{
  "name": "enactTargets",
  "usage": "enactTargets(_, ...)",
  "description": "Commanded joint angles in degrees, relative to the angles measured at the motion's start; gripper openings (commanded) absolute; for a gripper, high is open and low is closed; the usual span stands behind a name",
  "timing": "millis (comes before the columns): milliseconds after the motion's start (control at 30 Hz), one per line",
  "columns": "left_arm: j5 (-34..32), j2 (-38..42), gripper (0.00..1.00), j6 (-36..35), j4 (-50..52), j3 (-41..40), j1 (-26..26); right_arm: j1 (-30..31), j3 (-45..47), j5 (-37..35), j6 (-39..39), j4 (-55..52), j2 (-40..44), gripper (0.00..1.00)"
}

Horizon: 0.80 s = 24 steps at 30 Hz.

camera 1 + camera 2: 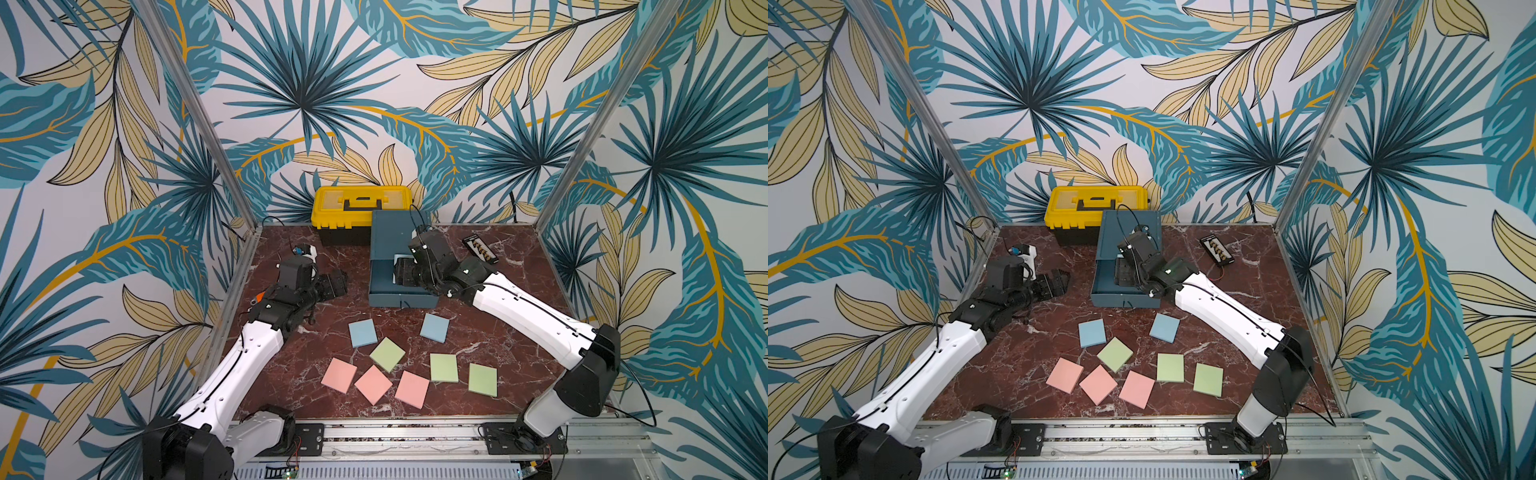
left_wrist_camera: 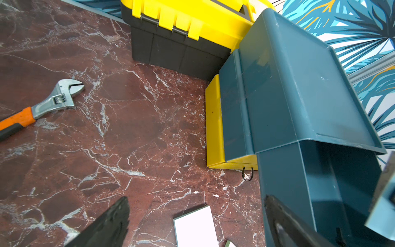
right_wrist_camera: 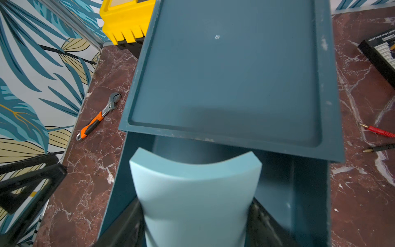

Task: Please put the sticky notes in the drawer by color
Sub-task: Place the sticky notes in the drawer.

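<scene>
We see right jaws bowing a blue pad [image 3: 195,192] over the open drawer [image 3: 307,192]; released, it could spring out. Left jaws open.

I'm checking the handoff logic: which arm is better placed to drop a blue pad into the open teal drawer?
Right. The right fingers pinch a bent light blue pad directly over the open teal drawer; a release should finish it. The left fingers are open, empty, off to the side.

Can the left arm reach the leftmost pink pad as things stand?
Probably yes. The left arm has open, empty fingers, and the leftmost pink pad lies flat on its side of the table, nothing over it. The next pink pad crowds one edge.
</scene>
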State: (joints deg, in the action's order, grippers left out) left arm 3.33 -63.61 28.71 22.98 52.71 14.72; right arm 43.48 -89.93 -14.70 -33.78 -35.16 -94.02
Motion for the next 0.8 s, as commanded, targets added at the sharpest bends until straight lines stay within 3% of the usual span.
enactTargets(0, -1.5, 1.7, 1.00, -1.1, 0.2, 0.0, 0.1, 1.0, -0.4, -2.2, 0.3, 0.3, -0.9, 0.72)
enactTargets(767, -1.8, 3.5, 1.00, -0.9, -0.2, -1.4, 0.1, 1.4, -3.0, -4.5, 1.7, -0.9, -1.0, 0.87)
